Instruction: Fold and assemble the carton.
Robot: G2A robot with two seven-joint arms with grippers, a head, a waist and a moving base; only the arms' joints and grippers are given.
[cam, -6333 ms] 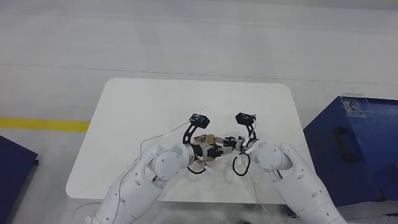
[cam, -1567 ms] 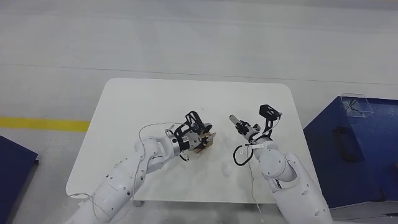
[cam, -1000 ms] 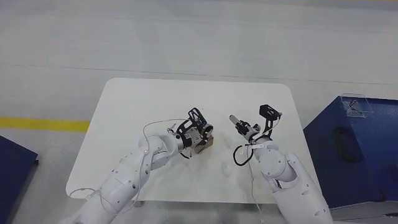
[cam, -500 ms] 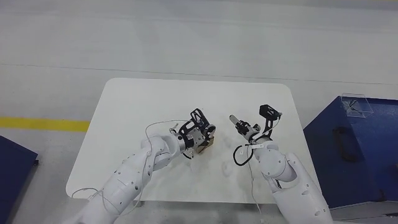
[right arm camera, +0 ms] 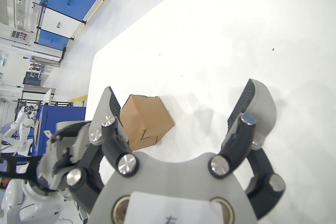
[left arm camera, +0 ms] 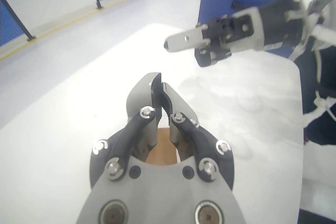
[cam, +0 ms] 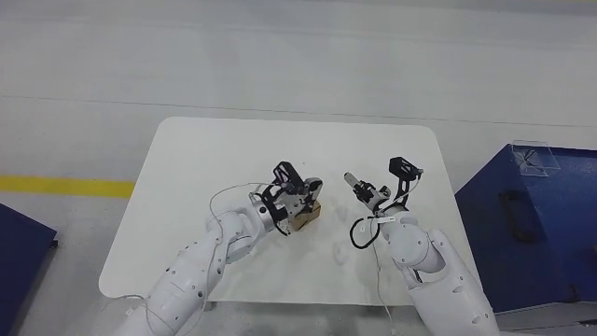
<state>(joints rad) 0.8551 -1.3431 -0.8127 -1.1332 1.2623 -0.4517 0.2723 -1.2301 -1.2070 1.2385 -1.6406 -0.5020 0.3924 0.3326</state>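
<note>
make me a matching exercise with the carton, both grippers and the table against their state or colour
Things: 1 carton; 2 left gripper; 3 right gripper; 4 table
States: a open, farther from the carton; b white; c brown, lying on the table; d shut, near the carton
Pairs: 1-c; 2-d; 3-a; 4-b

I see left claw (cam: 300, 196) at top of brown carton (cam: 309, 215), mid white counter (cam: 187, 196); right claw (cam: 351, 181) near, apart from carton.

White rounded arms (cam: 227, 240) — black cables, grey fingers (right arm camera: 259, 102), silver screws.
</note>
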